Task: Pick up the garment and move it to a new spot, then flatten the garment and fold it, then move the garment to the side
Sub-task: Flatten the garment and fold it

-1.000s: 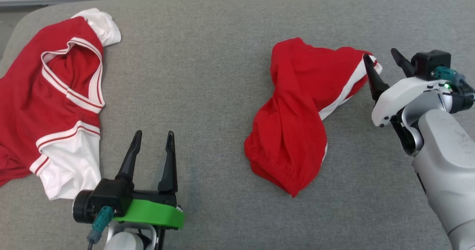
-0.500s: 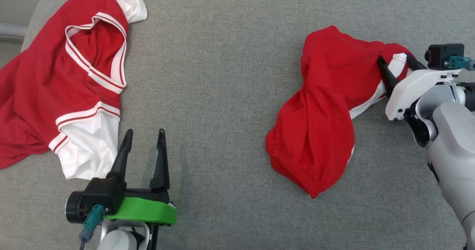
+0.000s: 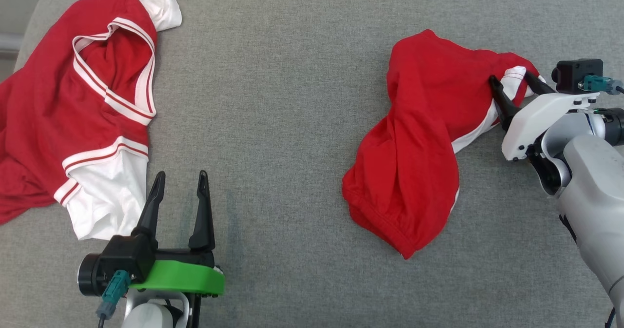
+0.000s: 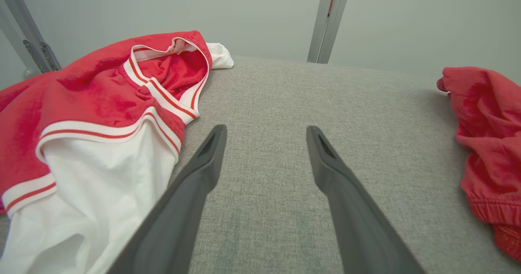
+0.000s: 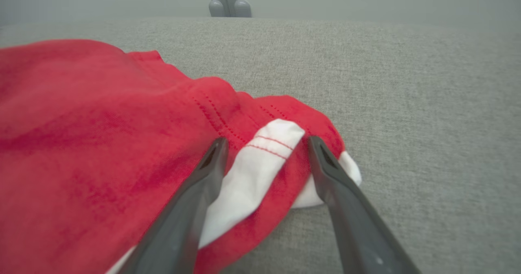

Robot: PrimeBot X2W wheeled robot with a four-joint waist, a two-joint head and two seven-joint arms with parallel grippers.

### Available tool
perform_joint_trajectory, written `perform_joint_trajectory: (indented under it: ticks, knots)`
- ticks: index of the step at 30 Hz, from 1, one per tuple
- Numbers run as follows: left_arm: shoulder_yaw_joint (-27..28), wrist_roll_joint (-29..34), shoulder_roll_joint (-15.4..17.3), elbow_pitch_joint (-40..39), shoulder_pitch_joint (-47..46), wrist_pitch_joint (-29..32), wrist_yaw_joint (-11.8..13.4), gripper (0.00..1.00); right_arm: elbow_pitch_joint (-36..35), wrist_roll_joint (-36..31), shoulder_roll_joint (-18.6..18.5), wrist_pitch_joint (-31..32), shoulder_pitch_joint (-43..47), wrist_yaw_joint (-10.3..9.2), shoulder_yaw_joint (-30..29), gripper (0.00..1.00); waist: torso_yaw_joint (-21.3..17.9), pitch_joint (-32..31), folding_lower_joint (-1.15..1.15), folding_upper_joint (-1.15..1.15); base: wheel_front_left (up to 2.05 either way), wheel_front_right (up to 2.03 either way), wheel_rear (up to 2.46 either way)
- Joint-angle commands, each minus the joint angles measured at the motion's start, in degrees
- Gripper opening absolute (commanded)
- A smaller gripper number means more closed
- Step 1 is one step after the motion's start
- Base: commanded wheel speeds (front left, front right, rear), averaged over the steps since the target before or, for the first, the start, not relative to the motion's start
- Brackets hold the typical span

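Observation:
The garment point(image 3: 419, 138) is a crumpled red piece with a white side stripe, lying at the right of the grey cushioned surface point(image 3: 292, 99). My right gripper point(image 3: 511, 77) is open at its upper right corner, one finger on each side of the white-trimmed fold. In the right wrist view the fold point(image 5: 270, 152) sits between the tips of the right gripper point(image 5: 267, 140), and the jaws have not closed on it. My left gripper point(image 3: 181, 174) stands open over bare fabric at the lower left, holding nothing. The left wrist view has the left gripper point(image 4: 266, 129) and the garment point(image 4: 484, 123) far right.
A red and white jersey point(image 3: 97, 113) lies spread at the left, its white sleeve just left of my left fingers point(image 4: 191, 192). The surface's rounded edge point(image 3: 29, 30) runs at the upper left. A metal post point(image 4: 327, 21) stands behind the surface.
The head camera has shifted. My right gripper has gone down from beside the garment's corner until its fingers straddle the white-trimmed fold. The left gripper has stayed open but moved a little left.

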Motion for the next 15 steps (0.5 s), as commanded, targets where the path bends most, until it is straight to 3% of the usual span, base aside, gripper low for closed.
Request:
perform_joint_trajectory:
  ticks: [1,8,9,10,13,15]
  knots:
    - [0.2,0.6,0.0,0.2,0.3,0.0,-0.1,1.00,-0.1,0.7,-0.3,-0.6,-0.7,-0.03,0.5,1.00,0.0,0.1,0.00,0.00,0.00,0.00,0.00]
    - [0.4,-0.1,-0.1,0.5,0.9,0.0,0.4,1.00,-0.2,1.9,-1.1,-2.3,-1.2,-0.03,3.3,0.99,-0.2,-0.1,0.00,0.00,0.00,0.00,0.00]
    - [0.3,-0.2,-0.1,0.5,0.9,0.0,0.5,1.00,-0.1,2.0,-1.2,-2.5,-1.3,-0.03,3.6,0.91,-0.2,-0.2,0.00,0.00,0.00,0.00,0.00]
    - [0.2,-0.3,-0.1,0.5,1.0,0.0,0.6,1.00,0.1,2.3,-1.2,-2.6,-1.3,-0.03,3.9,0.52,-0.2,-0.2,0.00,0.00,0.00,0.00,0.00]
    - [-0.1,-0.6,-0.1,0.6,0.9,0.0,0.7,1.00,0.5,3.0,-1.4,-2.6,-1.5,-0.03,4.7,0.38,-0.2,-0.1,0.00,0.00,0.00,0.00,0.00]
    - [-0.3,-0.7,-0.1,0.7,0.8,0.0,0.8,1.00,0.5,3.8,-1.4,-2.7,-1.7,-0.03,5.3,0.22,-0.1,-0.1,0.00,0.00,0.00,0.00,0.00]
